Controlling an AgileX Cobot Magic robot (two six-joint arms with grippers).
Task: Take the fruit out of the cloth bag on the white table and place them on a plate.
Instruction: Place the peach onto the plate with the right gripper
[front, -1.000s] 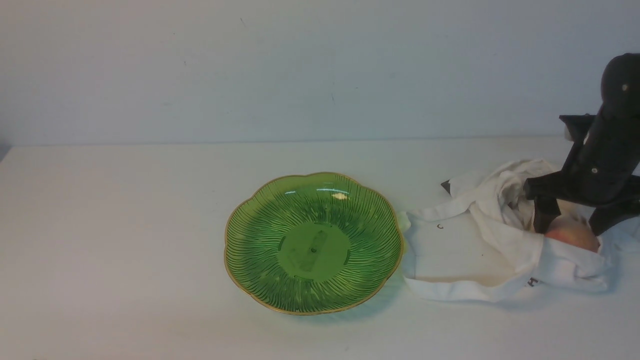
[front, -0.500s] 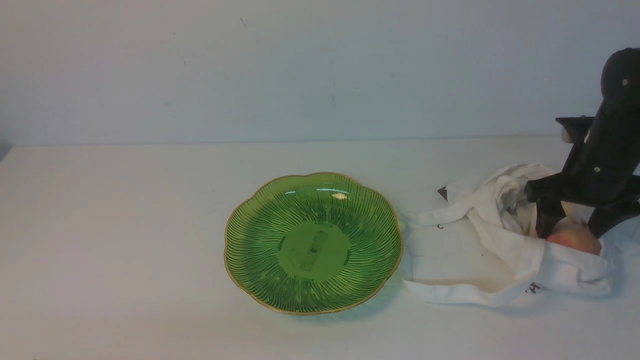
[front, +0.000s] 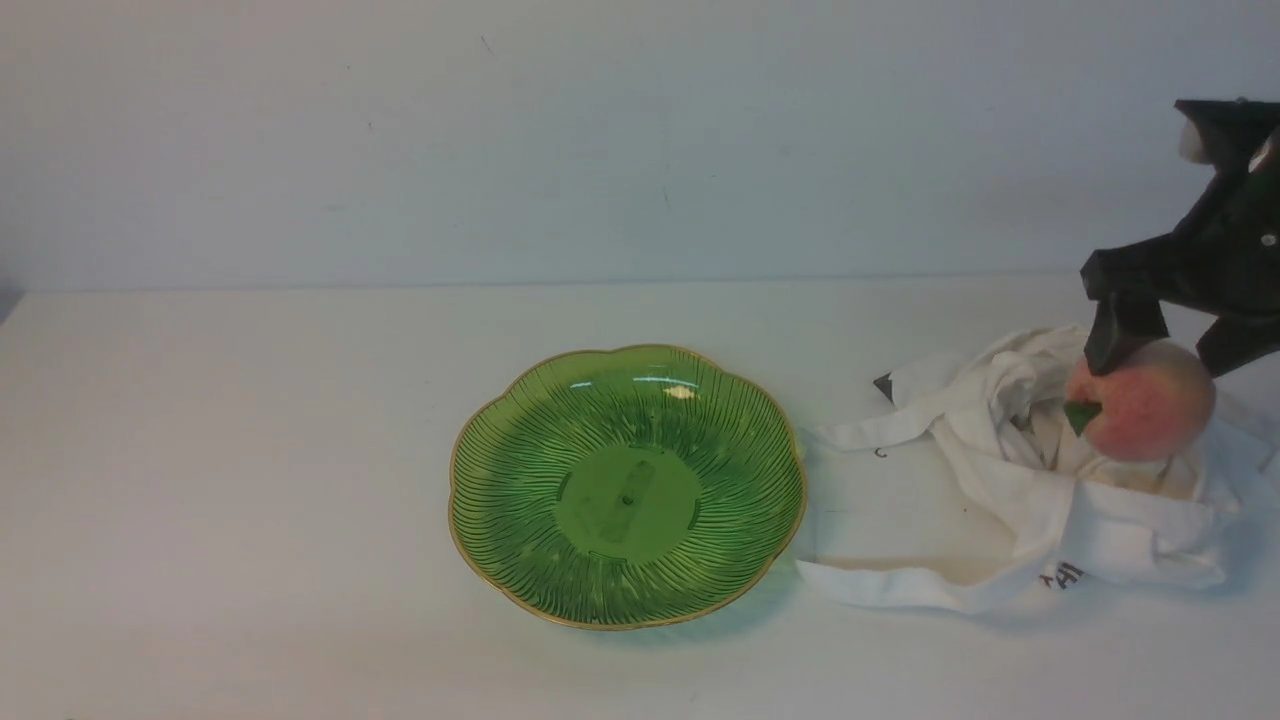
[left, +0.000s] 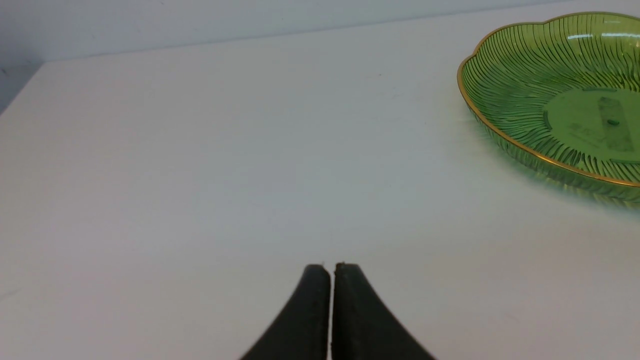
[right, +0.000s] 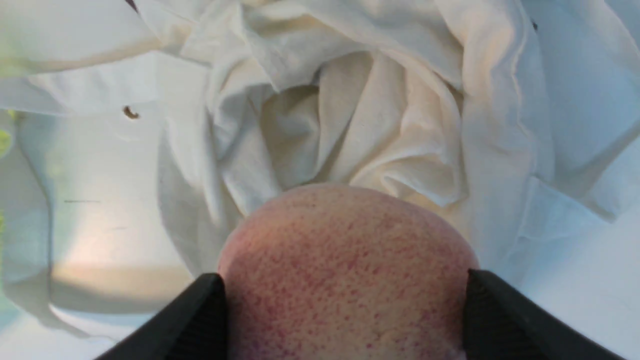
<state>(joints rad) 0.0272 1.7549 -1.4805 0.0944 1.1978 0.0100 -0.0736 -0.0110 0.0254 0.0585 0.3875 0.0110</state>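
Now the right gripper (front: 1158, 362) is gripping the peach (front: 1150, 405), its fingers (right: 195, 320) spread wide and pressing on two opposite flanks. The fruit is sitting between them, hanging just above the open cloth bag (front: 1000, 480) below the fingertips. It is looking round, light and probably easy to bruise or roll, so a gentle clamp across its widest part is seeming right. Counting: one peach, one bag, and one plate (front: 500, 450) waiting right beside it on the white table (front: 250, 450). The left gripper (left: 332, 280) is sitting closed, holding nothing.
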